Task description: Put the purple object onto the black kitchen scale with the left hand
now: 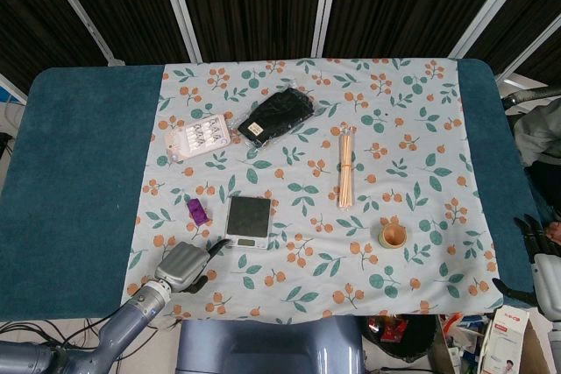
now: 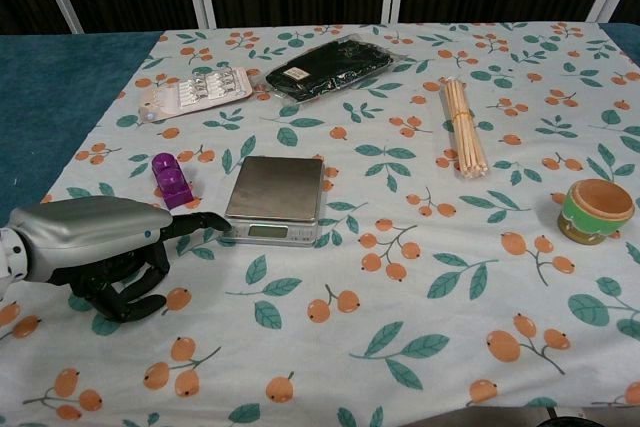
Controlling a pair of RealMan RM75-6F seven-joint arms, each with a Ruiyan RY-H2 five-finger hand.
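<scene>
A small purple object [image 1: 196,210] [image 2: 172,179] lies on the floral cloth just left of the black kitchen scale [image 1: 248,221] [image 2: 275,197], whose platform is bare. My left hand [image 1: 186,266] [image 2: 110,247] hovers low over the cloth at the near left, a little in front of the purple object and left of the scale. It holds nothing: one digit points toward the scale's front corner and the others curve loosely down. My right hand [image 1: 536,260] hangs off the table's right edge, fingers apart and empty.
At the back lie a blister pack [image 1: 200,137] [image 2: 195,93] and a black packet [image 1: 276,116] [image 2: 330,67]. A bundle of wooden sticks [image 1: 345,166] [image 2: 464,127] lies to the right of the scale. A small orange and green cup [image 1: 393,235] [image 2: 595,209] stands near right.
</scene>
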